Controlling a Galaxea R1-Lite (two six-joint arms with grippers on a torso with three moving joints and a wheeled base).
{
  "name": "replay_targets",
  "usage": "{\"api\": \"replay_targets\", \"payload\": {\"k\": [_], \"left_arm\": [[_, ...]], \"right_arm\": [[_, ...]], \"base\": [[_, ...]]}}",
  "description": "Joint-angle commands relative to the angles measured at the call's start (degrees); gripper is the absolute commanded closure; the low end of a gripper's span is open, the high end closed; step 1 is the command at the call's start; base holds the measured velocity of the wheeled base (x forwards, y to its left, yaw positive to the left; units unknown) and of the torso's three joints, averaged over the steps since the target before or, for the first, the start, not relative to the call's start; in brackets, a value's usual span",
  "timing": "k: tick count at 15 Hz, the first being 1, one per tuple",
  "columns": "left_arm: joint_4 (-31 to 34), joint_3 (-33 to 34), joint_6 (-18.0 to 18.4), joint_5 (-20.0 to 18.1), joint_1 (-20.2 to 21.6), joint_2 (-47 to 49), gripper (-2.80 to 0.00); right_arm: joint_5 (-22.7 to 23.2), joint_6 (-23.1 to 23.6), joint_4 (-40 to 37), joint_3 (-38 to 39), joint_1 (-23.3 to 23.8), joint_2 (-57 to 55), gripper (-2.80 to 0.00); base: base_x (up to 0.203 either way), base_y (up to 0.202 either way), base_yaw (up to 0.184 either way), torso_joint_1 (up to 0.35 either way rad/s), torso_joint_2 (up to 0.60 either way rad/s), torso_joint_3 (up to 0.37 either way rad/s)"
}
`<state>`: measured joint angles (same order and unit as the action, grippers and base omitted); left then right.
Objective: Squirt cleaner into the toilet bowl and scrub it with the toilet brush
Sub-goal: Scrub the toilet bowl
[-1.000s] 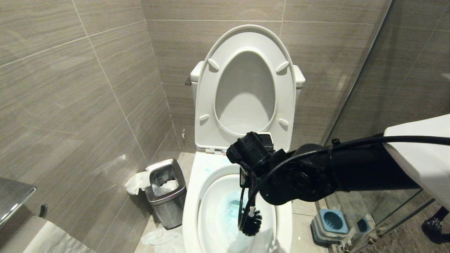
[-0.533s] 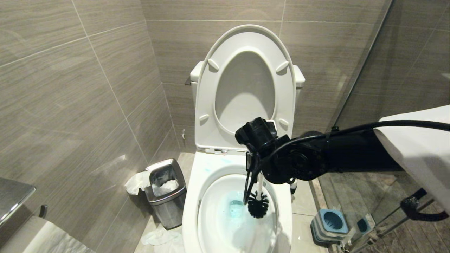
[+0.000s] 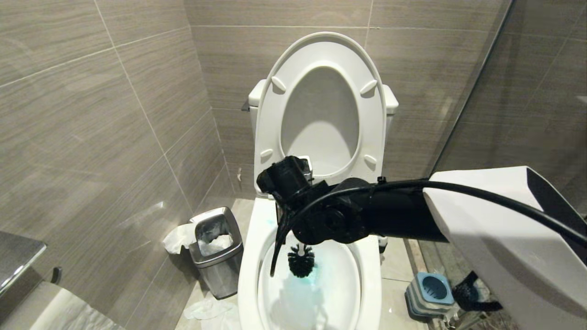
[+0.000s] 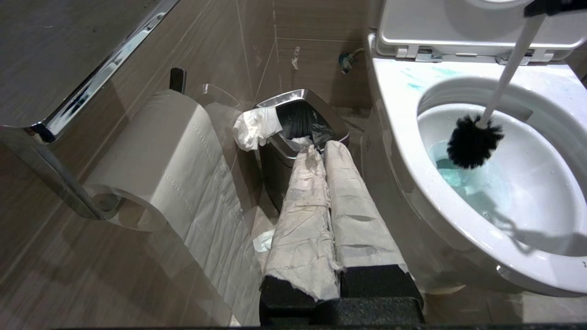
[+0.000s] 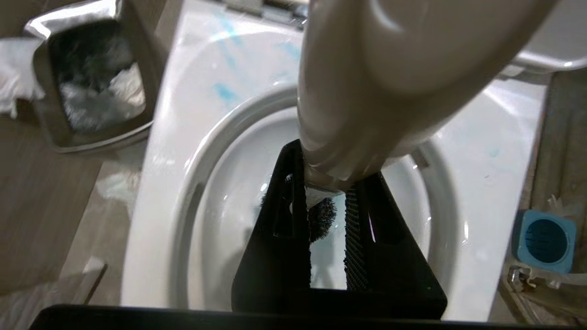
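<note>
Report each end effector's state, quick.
Left end effector: shut, empty.
Right end effector: shut on the slim white plastic toilet brush with round black bristles.

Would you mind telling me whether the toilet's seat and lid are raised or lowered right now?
Raised. The seat and lid stand upright against the tank, leaving the toilet bowl uncovered with the toilet brush inside.

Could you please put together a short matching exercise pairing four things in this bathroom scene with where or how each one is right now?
Things:
1. toilet brush
2. waste bin
3. brush holder
4. seat and lid

States:
A. raised upright against the tank
B. on the floor, empty, on the robot's right of the toilet
C. held by the right gripper, head inside the toilet bowl
D. on the floor by the left wall, with paper in it

Pairs: 1-C, 2-D, 3-B, 4-A
</note>
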<state>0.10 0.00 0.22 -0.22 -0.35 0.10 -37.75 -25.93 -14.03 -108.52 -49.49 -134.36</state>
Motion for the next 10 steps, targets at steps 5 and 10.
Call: {"api": "replay_targets", "payload": {"k": [5,10], "left_arm": [[-0.01,0.00,-0.04,-0.04,0.00,-0.01,0.00],[-0.01,0.00,0.04,-0.04,0.00,-0.01,0.00]], "right_arm": [[-0.30,-0.62,-3.77,7.83,-5.27,6.89,0.00],[-0.65,-0.83,-3.77,23.52,-3.50,17.35,0.00]], "base": [[0.000,0.000,0.000,0.000,0.00,0.000],[0.000,0.000,0.000,0.000,0.00,0.000]]}}
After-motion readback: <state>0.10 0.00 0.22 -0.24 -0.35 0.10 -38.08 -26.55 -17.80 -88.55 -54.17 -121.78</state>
